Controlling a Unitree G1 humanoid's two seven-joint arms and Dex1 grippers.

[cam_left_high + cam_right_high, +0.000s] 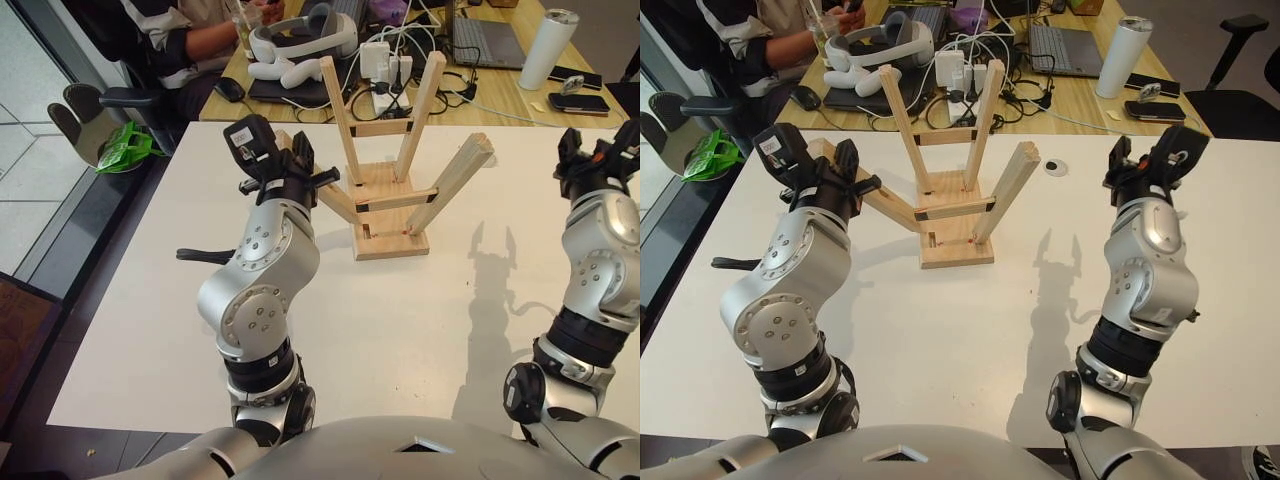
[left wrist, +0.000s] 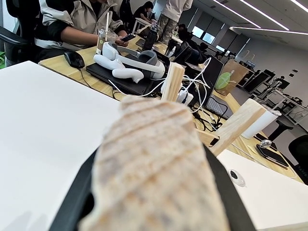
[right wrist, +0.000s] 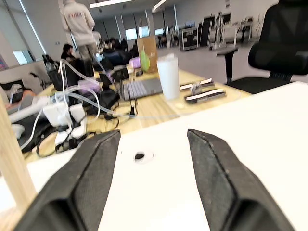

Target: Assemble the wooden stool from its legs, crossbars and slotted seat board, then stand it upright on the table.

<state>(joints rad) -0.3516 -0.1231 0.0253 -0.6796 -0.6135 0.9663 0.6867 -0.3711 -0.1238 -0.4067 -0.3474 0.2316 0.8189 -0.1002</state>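
The stool (image 1: pixel 385 195) stood upside down near the far middle of the white table (image 1: pixel 150 300), its seat board (image 1: pixel 392 243) flat on the tabletop and its four legs pointing up and splaying outward. One crossbar (image 1: pixel 383 127) joined the two far legs near their middle, and another crossbar (image 1: pixel 397 200) ran lower down between the near ones.

The left gripper (image 1: pixel 308 176) was clamped on the leg (image 1: pixel 337 202) that leaned out toward the robot's left. In the left wrist view the pale wood filled the space between its black fingers (image 2: pixel 72 202). A white sticker (image 1: pixel 241 138) sat on the housing behind that gripper; its dark print was too small to read.

The right gripper (image 3: pixel 154 178) hung raised above the right side of the table, well apart from the stool, with its dark padded fingers (image 3: pixel 82 187) partly open and nothing between them.

A round cable port (image 1: pixel 1056 167) lay in the tabletop between the stool and the right arm. On the wooden desk beyond were a white headset (image 1: pixel 305 40), a laptop (image 1: pixel 485 42), a white tumbler (image 1: pixel 548 45) and two phones (image 1: pixel 578 102); no writing on them could be made out.
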